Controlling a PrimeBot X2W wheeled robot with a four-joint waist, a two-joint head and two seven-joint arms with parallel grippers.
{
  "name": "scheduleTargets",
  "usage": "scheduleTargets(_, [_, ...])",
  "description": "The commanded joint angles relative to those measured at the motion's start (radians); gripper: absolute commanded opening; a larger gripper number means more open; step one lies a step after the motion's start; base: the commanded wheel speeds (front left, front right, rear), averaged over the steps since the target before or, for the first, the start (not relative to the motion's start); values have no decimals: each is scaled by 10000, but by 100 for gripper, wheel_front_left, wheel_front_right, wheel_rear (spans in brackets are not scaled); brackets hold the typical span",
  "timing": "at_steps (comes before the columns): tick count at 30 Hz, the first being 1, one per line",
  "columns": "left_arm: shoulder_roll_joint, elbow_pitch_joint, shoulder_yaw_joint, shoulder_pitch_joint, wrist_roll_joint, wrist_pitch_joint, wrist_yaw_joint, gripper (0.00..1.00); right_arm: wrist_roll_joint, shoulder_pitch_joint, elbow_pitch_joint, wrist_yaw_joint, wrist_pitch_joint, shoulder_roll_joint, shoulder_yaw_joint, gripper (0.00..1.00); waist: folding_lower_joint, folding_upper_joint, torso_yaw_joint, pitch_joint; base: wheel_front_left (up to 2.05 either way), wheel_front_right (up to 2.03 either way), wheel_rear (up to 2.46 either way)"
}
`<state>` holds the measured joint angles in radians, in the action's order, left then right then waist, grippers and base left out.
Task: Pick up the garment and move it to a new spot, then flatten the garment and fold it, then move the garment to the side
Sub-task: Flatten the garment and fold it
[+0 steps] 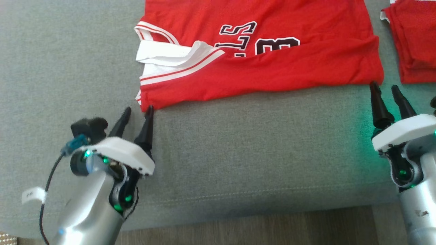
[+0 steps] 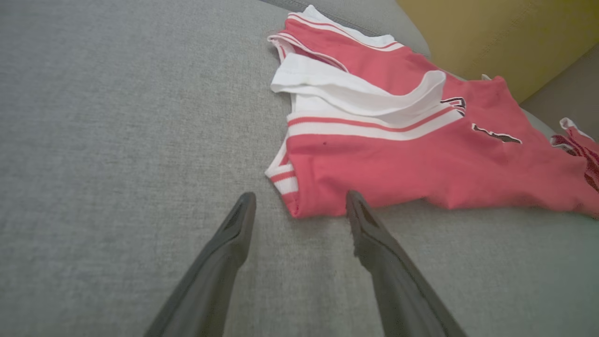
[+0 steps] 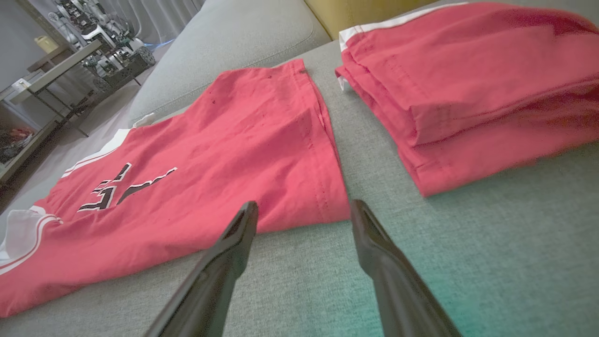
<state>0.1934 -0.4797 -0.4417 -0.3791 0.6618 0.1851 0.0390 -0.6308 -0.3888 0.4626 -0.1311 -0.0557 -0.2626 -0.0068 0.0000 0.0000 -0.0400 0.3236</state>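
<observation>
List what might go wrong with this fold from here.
1. The white armhole trim of the red basketball jersey lies bunched and turned over; folding now could trap that crease.
2. The open right hand sits between the jersey's corner and the folded red garment pile; a wide sweep might drag the pile.
3. The open left hand is at a layered corner; it may pinch only the top layer.

Grey fabric sofa cushion [image 1: 238,163], wood-grain floor [image 1: 238,228] along its front edge (yellow surface [image 2: 505,37] behind)
</observation>
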Motion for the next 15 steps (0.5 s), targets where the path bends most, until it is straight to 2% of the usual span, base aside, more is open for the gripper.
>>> scheduleTargets(1, [152, 185, 328, -418, -21, 63, 58, 100, 90, -54, -325, 4, 13, -56, 79, 100, 0, 0, -24, 51, 0, 0, 0])
scheduleTargets(6, [8, -517, 288, -844, 25, -140, 107, 100, 242, -197, -385, 4, 224, 142, -45, 100, 0, 0, -156, 182, 0, 0, 0])
scheduleTargets(7, [-8, -747, 242, -920, 70, -297, 68, 60, 338, -277, -294, 4, 328, 168, -178, 100, 0, 0, -203, 193, 0, 0, 0])
scheduleTargets(8, [-14, -846, 241, -937, 118, -368, 43, 44, 374, -327, -225, 4, 399, 195, -235, 100, 0, 0, -225, 191, 0, 0, 0])
scheduleTargets(9, [-8, -906, 249, -964, 141, -368, 19, 35, 386, -390, -124, 4, 473, 245, -320, 100, 0, 0, -246, 187, 0, 0, 0])
scheduleTargets(10, [2, -952, 255, -983, 155, -342, -10, 9, 389, -470, -14, 4, 545, 302, -383, 100, 0, 0, -264, 180, 0, 0, 0])
scheduleTargets(11, [18, -994, 260, -993, 172, -320, -45, 0, 357, -568, 118, 4, 617, 367, -442, 100, 0, 0, -278, 174, 0, 0, 0])
scheduleTargets(15, [90, -1088, 259, -1063, 186, -229, -143, 0, 407, -1029, 787, 4, 733, 501, -628, 100, 0, 0, -235, 154, 0, 0, 0])
